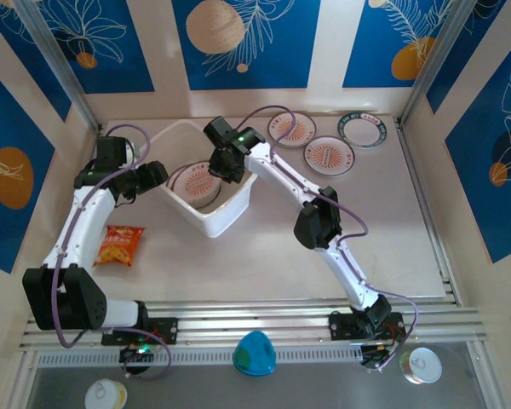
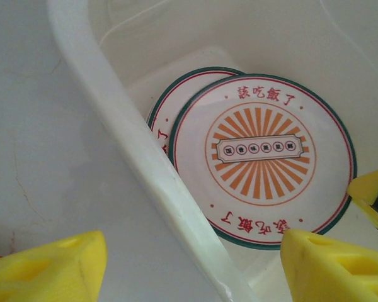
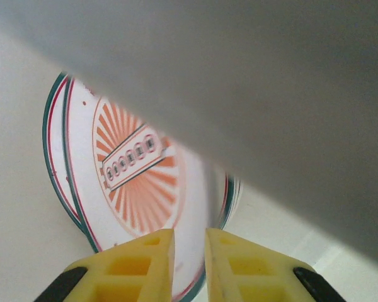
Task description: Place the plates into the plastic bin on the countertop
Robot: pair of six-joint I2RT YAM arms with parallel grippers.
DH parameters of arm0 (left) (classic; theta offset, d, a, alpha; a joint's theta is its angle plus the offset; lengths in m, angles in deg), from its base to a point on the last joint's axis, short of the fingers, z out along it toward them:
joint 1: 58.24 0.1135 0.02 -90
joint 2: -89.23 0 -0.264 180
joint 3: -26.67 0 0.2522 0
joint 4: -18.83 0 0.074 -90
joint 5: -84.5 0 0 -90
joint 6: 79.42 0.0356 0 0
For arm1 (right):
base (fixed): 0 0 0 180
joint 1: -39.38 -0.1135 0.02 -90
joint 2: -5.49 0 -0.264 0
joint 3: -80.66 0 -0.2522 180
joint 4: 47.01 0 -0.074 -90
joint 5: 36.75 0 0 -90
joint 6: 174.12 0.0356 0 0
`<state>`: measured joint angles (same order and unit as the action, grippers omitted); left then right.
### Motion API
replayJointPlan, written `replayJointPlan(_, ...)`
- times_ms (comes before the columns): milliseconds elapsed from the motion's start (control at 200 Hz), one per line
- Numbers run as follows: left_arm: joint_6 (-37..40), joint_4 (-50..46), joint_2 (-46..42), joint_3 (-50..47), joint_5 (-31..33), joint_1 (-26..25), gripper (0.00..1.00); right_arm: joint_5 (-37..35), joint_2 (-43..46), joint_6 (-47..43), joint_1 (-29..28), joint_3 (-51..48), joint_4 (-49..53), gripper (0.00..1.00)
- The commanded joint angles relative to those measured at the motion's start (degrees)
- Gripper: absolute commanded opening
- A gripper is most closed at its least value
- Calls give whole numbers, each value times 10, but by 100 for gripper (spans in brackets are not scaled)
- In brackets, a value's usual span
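1. Top plate (image 2: 258, 157) lies flat on another inside bin (image 1: 226, 220), near table's (image 1: 392, 239) far-left corner.
2. Right hand (image 3: 189, 251) barely parted, empty, at its rim; left hand (image 2: 189, 251) wide, empty, straddling bin wall.
3. Risk: a hand pulling out snags a rim, flipping plate or dragging bin.

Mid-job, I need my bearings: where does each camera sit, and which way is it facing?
Top external: above and behind the arm bases, looking down on the countertop and plastic bin; both arms show.
Left wrist: on the left arm, looking down over the bin's rim; left tool at the bottom.
Right wrist: on the right arm, at the bin, facing the sunburst plate; right tool at the bottom.
Shared: both wrist views see that plate.
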<state>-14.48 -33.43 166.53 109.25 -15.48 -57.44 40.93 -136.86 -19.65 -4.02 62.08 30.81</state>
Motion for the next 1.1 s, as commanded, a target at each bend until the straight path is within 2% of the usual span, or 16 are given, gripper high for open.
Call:
replayJointPlan(0, 13, 0, -17, -9, -12, 7, 73, 50, -53, 34, -18, -9, 69, 22)
replayJointPlan(200, 14, -2, -22, -15, -13, 7, 74, 53, -55, 41, -17, -7, 75, 24)
replayJointPlan(340, 17, -10, -19, -13, -13, 7, 74, 29, -34, 22, -23, -4, 66, 27)
replayJointPlan(480, 18, -28, -8, -2, -18, 7, 74, -3, 13, -4, -27, -4, 59, 31)
replayJointPlan(625, 14, -46, 2, 10, -30, 7, 74, -65, 89, -49, -33, -21, 44, 34)
replayJointPlan(755, 5, -66, 16, 20, -32, 6, 74, -132, 176, -100, -33, -82, 18, 39)
replayJointPlan(805, 2, -75, 25, 27, -30, 4, 74, -149, 210, -117, -27, -115, 7, 45)
replayJointPlan(1095, -15, -114, 75, 72, 18, -36, 73, -158, 372, -237, 52, -334, -85, 63)
